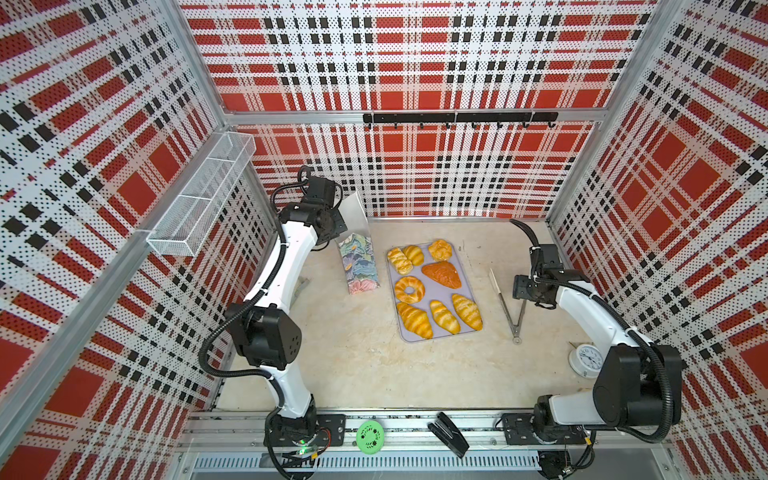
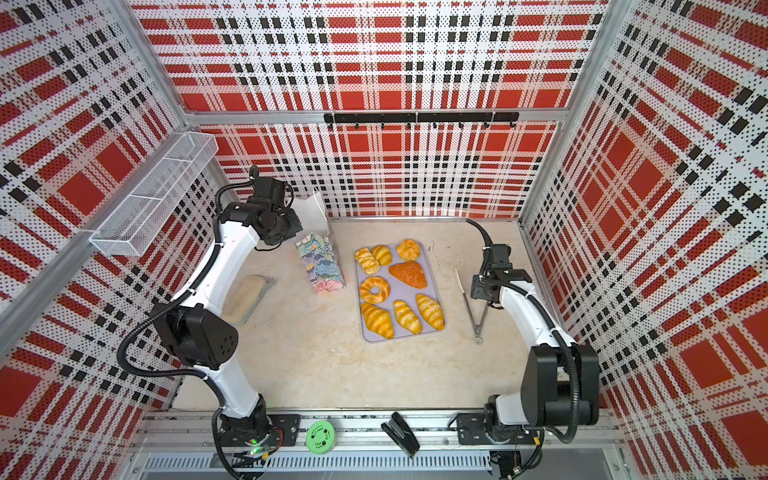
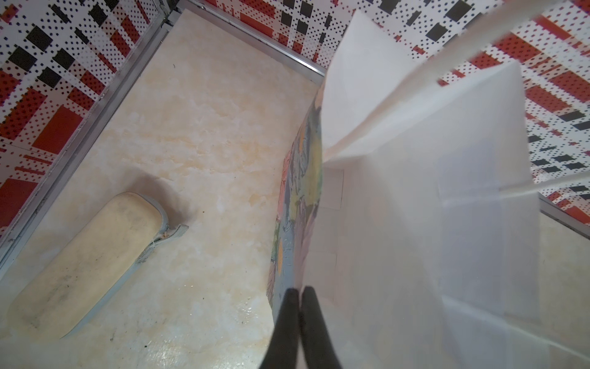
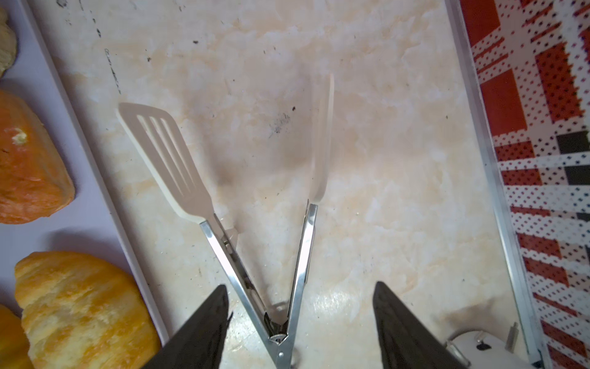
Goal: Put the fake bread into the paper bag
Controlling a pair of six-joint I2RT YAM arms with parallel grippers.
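I see white shells on my left arm (image 1: 291, 249) and right arm (image 1: 582, 307), with bulky black joint housings (image 1: 266, 336) and ribbed black hose (image 1: 202, 353) looped alongside. Black base plates (image 1: 332, 429) sit low in frame, with a green light (image 1: 304, 451) by the left one. The left pincer (image 3: 299, 292) and right pincer (image 4: 300, 287) carry matte black tapered fingers (image 4: 204, 332).

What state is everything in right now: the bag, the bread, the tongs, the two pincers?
Paper bag: upright, mouth open, one wall pinched.
Bread: all eight pieces on the tray, none bagged.
Tongs: lying on the table, spread open, ungripped.
Left pincer: shut on the bag's wall.
Right pincer: open, held above the tongs.
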